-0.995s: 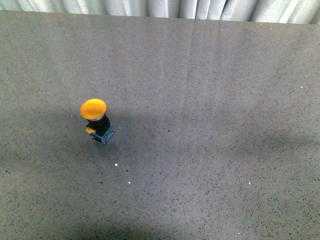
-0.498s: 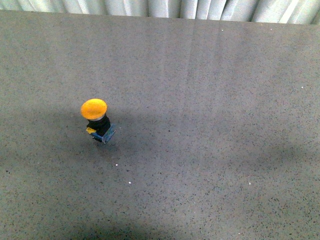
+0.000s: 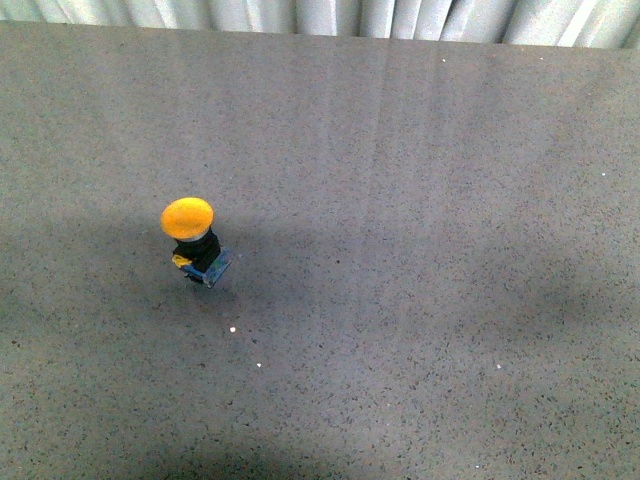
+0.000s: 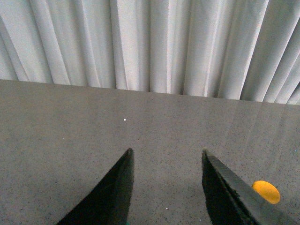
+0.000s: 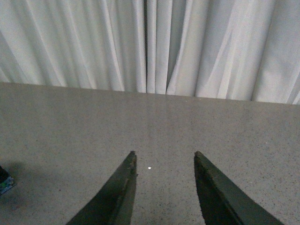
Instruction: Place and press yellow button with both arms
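The yellow button (image 3: pixel 188 219) stands tilted on the grey table at the left of the front view, orange-yellow cap on a black body with a bluish-clear and yellow base. Neither arm shows in the front view. In the left wrist view my left gripper (image 4: pixel 166 152) is open and empty above the table; the button's cap (image 4: pixel 266 191) shows just beyond one finger. In the right wrist view my right gripper (image 5: pixel 164 154) is open and empty; the button's base (image 5: pixel 4 182) shows at the picture's edge, apart from the fingers.
The grey speckled table (image 3: pixel 420 250) fills the front view. A white pleated curtain (image 3: pixel 330 15) hangs along its far edge and also shows in the left wrist view (image 4: pixel 154 42) and the right wrist view (image 5: pixel 154 42). Soft shadows lie on the table.
The button has not moved. The shadows on the table have shifted slightly.
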